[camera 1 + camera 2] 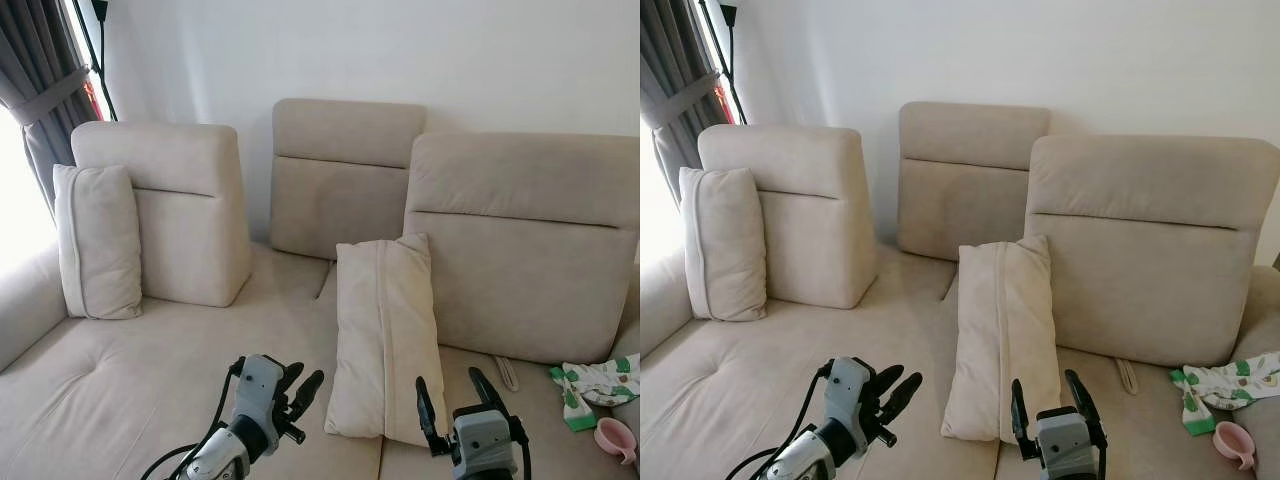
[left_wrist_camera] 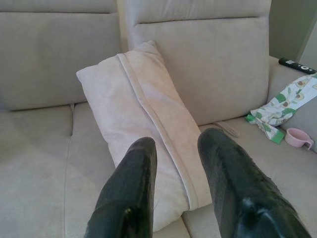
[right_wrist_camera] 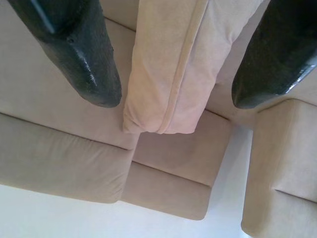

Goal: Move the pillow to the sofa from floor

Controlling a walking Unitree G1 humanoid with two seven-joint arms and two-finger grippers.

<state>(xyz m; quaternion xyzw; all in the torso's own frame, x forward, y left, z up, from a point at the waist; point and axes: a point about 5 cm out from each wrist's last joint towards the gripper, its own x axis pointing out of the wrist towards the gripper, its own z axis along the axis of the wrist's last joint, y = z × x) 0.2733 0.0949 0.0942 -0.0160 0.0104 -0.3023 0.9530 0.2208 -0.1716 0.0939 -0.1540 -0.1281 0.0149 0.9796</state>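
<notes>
A beige pillow (image 1: 385,335) with a seam down its middle leans upright on the sofa seat (image 1: 150,370) against the right back cushion (image 1: 520,240). My left gripper (image 1: 300,388) hovers low over the seat, just left of the pillow's lower end, fingers (image 2: 131,188) apart and empty. My right gripper (image 1: 455,395) is open at the pillow's lower right corner, nothing between its fingers (image 3: 84,54). In the right wrist view the pillow (image 3: 173,64) lies beyond the open fingertips, apart from them.
A second beige pillow (image 1: 97,240) leans against the left back cushion (image 1: 175,205). At the right end of the seat lie a green-patterned cloth (image 1: 595,385) and a pink cup (image 1: 615,437); a black remote (image 2: 297,64) rests on the armrest. A curtain (image 1: 40,90) hangs far left.
</notes>
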